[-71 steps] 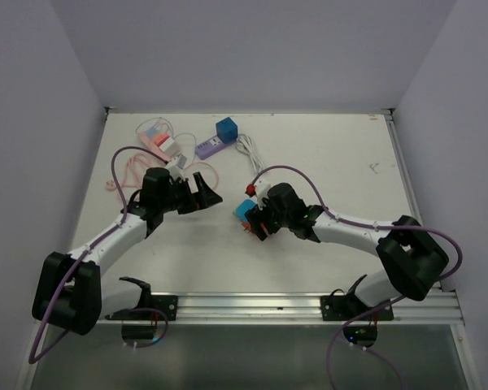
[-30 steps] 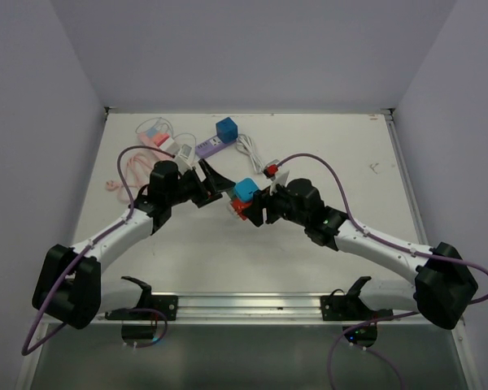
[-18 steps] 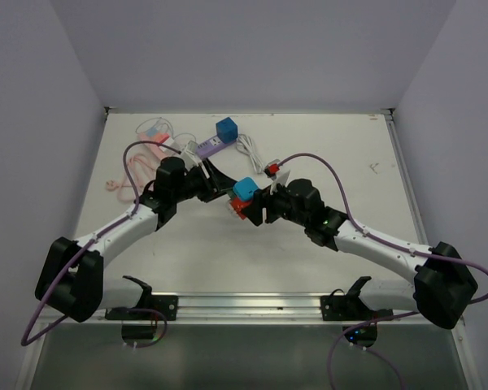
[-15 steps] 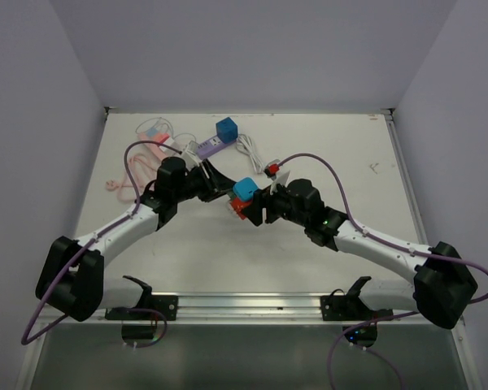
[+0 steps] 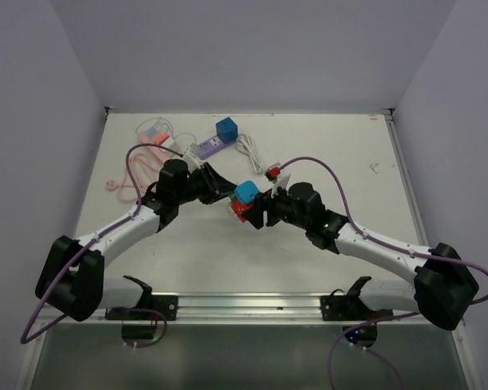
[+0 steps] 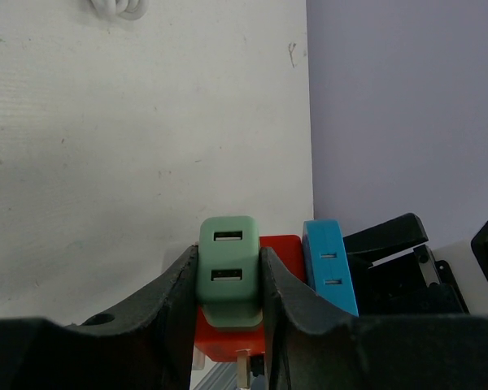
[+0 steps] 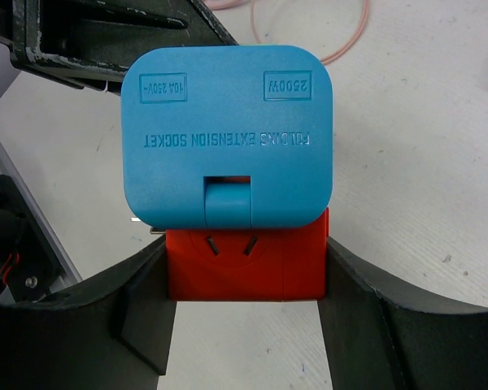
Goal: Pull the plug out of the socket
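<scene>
A red socket cube (image 7: 244,264) is clamped by its sides in my right gripper (image 7: 244,280), held above the table middle (image 5: 241,209). A blue adapter (image 7: 228,134) marked as a folding extension socket sits on one face of it (image 5: 246,192). A pale green plug (image 6: 228,272) with two USB ports sticks out of another face of the red socket (image 6: 281,246). My left gripper (image 6: 228,258) is shut on this green plug, one finger on each side. The blue adapter (image 6: 329,268) shows just right of it. From above, the left fingers (image 5: 222,193) meet the cube from the left.
At the back of the table lie a blue cube (image 5: 226,129), a purple power strip (image 5: 211,146), a pink and white block (image 5: 156,140), a coiled white cable (image 5: 248,149) and a pink cable (image 5: 128,172). A small red connector (image 5: 271,171) rides on the right arm.
My left gripper has moved right to the socket and shut on the green plug. The right gripper, having lifted the socket earlier, has held it almost still over the last second.
</scene>
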You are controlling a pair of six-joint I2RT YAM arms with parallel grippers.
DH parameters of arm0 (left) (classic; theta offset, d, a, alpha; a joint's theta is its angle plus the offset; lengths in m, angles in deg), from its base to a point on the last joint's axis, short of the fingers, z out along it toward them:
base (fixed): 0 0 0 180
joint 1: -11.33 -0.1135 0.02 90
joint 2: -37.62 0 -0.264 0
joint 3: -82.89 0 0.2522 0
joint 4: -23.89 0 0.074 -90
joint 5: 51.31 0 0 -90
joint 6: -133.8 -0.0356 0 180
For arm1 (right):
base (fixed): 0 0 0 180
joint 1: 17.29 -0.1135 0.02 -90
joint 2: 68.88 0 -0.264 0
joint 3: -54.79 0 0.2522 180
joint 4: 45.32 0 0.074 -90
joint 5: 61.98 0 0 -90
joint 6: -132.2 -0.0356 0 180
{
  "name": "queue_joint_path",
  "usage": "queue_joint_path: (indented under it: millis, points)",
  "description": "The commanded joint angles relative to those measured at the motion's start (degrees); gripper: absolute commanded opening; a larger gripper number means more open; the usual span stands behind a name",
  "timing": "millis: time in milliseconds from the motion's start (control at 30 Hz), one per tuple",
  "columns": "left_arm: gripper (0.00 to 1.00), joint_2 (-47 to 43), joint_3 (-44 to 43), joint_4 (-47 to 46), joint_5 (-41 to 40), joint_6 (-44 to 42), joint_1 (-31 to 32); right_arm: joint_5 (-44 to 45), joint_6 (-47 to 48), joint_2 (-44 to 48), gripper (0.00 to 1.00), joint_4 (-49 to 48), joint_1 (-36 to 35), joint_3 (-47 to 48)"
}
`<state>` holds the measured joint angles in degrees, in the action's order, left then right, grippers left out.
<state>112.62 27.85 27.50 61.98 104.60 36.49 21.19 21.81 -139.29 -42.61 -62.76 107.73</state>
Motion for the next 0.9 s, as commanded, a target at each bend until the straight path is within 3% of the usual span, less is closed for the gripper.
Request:
queue_joint_path:
  millis: [0,700,800,867]
  points:
    - [0.0,-2.4,0.8,-3.5,-5.2,0.7,-0.1,-1.3,0.3,4.4,0.0,-3.7,-0.6,-1.9]
    - [0.0,-9.7,2.7,-2.8,-22.7,4.6,-2.0,-2.1,3.1,17.8,0.0,6.3,-0.7,-13.8]
    - [0.0,-9.6,2.3,-2.2,-22.9,1.5,-3.5,-2.1,2.3,19.9,0.0,7.1,-0.7,-14.9]
    - [0.0,-7.7,2.3,-2.1,-18.5,0.1,-6.1,-1.8,2.2,20.8,0.0,7.9,-0.7,-15.2]
